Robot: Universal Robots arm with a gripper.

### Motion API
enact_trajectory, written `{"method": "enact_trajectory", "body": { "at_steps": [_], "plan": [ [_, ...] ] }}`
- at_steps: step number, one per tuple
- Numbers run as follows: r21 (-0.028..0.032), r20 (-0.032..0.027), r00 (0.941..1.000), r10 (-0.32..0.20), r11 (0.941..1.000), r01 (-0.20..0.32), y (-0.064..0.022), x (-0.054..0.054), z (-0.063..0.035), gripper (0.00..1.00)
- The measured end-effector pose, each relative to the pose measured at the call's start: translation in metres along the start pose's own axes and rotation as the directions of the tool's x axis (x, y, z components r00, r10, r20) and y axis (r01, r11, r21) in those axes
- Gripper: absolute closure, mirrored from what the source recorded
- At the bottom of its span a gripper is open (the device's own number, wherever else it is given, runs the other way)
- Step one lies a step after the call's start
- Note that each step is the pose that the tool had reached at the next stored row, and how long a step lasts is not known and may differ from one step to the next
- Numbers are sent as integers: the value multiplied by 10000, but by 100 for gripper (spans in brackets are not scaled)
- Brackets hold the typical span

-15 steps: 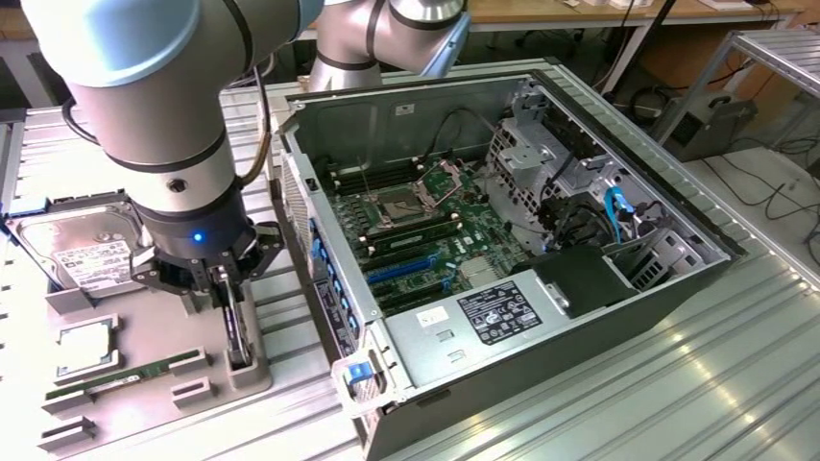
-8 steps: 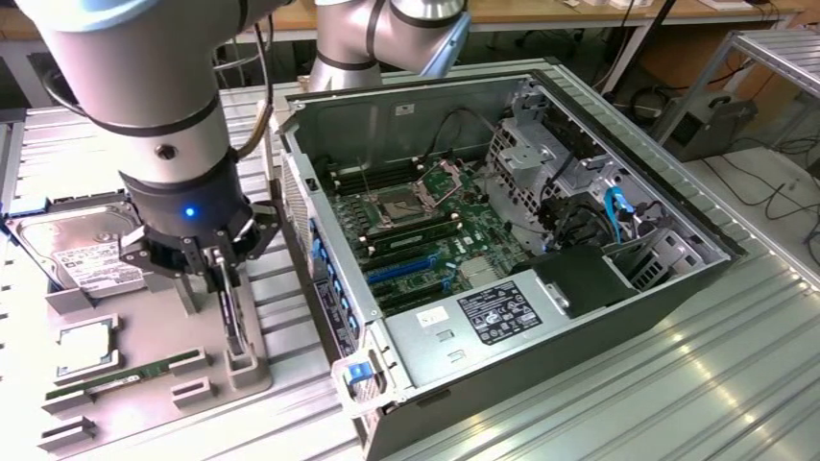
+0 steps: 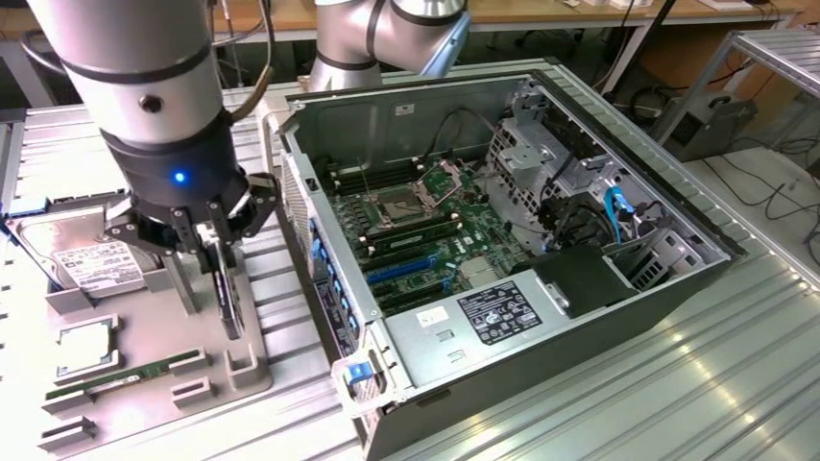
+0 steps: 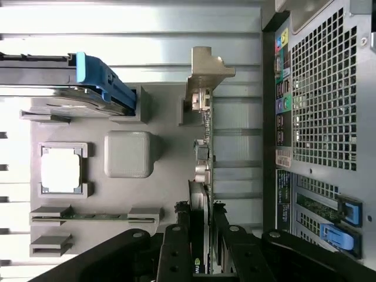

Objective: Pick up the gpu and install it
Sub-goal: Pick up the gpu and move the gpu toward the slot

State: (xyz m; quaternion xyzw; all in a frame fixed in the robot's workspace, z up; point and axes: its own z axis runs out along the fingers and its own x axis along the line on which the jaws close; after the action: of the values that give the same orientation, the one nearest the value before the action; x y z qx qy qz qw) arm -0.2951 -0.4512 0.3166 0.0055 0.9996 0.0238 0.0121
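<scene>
The gpu (image 3: 229, 298) (image 4: 201, 153) is seen edge-on as a thin, flat black card, stood upright, with a silver bracket at one end in the wrist view. It is pinched between the two black fingers (image 4: 176, 249) of the pincer (image 3: 221, 264) (image 4: 201, 216), which are closed against its two flat faces near its upper edge, so that most of the card hangs below the fingertips. The card is located over the grey parts tray (image 3: 154, 403), just above a grey slotted holder (image 3: 244, 363); whether its lower edge touches that holder cannot be told. The arm (image 3: 141, 77) is held almost vertical over the tray, wrist pointed straight down. On the same tray a silver hard drive (image 3: 90, 264), a square processor (image 3: 84, 341) and a narrow green RAM stick (image 3: 122, 379) are laid out. The open computer case (image 3: 513, 240) is set on the ribbed metal tabletop (image 3: 717, 384), just beside the tray, towards the exterior view's right
</scene>
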Motion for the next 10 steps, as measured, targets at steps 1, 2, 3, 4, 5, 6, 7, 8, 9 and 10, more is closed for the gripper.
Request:
{"method": "enact_trajectory", "body": {
  "at_steps": [1,2,3,4,5,6,7,8,9,10],
  "plan": [
    [-6,-1,10000,-2,10000,2,-1,-5,-45,74],
    [-10,-2,10000,-5,10000,5,-2,-11,-93,74],
    [-16,-6,10000,-8,10000,8,-5,-19,-138,74],
    [-23,-14,10000,-14,10000,14,-12,-35,-223,74],
    [-28,-22,10000,-19,10000,19,-23,-54,-313,74],
    [-30,-27,10000,-20,10000,20,-32,-68,-368,74],
    [-31,-31,10000,-21,10000,20,-41,-80,-414,74],
    [-34,-41,10000,-21,10000,21,-60,-107,-499,74],
    [-34,-50,10000,-20,10000,20,-72,-128,-555,74],
    [-35,-59,10000,-19,10000,19,-83,-149,-604,74]
  ]
}}
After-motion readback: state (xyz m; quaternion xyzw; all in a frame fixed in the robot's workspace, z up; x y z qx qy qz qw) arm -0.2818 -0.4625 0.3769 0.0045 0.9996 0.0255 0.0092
